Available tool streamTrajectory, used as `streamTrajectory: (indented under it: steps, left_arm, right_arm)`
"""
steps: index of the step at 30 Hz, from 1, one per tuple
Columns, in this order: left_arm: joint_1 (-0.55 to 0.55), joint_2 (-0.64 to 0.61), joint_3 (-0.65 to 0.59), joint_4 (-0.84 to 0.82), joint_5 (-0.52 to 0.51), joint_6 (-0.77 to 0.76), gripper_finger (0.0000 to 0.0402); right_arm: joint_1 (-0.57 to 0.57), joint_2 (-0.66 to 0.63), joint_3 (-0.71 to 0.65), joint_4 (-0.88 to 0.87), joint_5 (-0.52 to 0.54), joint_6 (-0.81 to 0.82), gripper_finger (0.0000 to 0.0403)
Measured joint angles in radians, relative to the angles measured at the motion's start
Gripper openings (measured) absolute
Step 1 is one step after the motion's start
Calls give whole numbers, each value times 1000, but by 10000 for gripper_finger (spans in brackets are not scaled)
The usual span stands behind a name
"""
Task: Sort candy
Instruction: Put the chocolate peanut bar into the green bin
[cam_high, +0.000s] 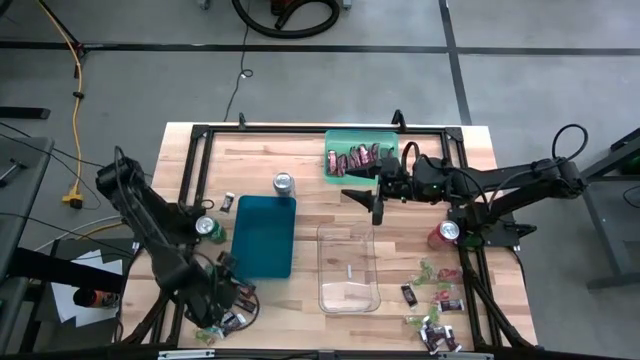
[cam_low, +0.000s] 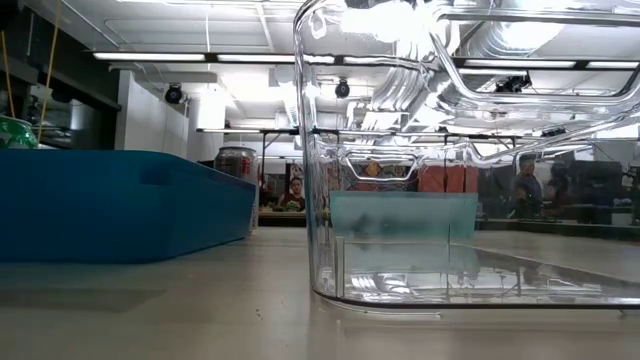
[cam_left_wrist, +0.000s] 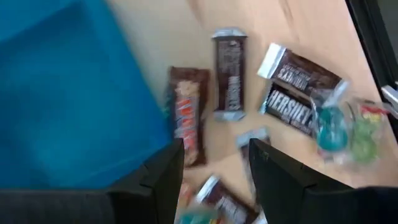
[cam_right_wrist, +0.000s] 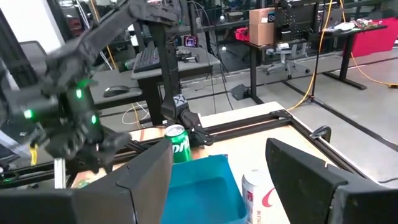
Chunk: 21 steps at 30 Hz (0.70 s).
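Left pincer, fingers parted, above small foil-wrapped chocolate mini bars on the wooden worktop: light, slippery, crinkly; best pinched across the narrow middle. Right pincer wide, empty.

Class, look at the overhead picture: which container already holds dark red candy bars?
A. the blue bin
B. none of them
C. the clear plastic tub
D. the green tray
D: the green tray at the table's far edge holds a row of dark red bars, while the blue bin and the clear tub show no such bars.
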<state>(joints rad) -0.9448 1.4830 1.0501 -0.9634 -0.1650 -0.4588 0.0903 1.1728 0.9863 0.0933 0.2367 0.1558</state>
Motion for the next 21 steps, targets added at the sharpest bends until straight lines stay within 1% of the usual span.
streamTrajectory:
  steps: [3,6,14,18,21]
  left_arm:
    - [-12,21,-77,132,-1,3,166]
    - [-2,30,-125,180,-9,15,166]
    - [53,31,-216,171,-21,17,166]
    - [92,31,-226,157,-55,15,166]
    - [111,24,-225,163,-29,-8,166]
  right_arm:
    - [-1,0,0,0,0,4,252]
    - [-1,0,0,0,0,26,252]
    - [-1,0,0,0,0,27,252]
    - [-1,0,0,0,0,29,252]
    - [-1,0,0,0,0,29,252]
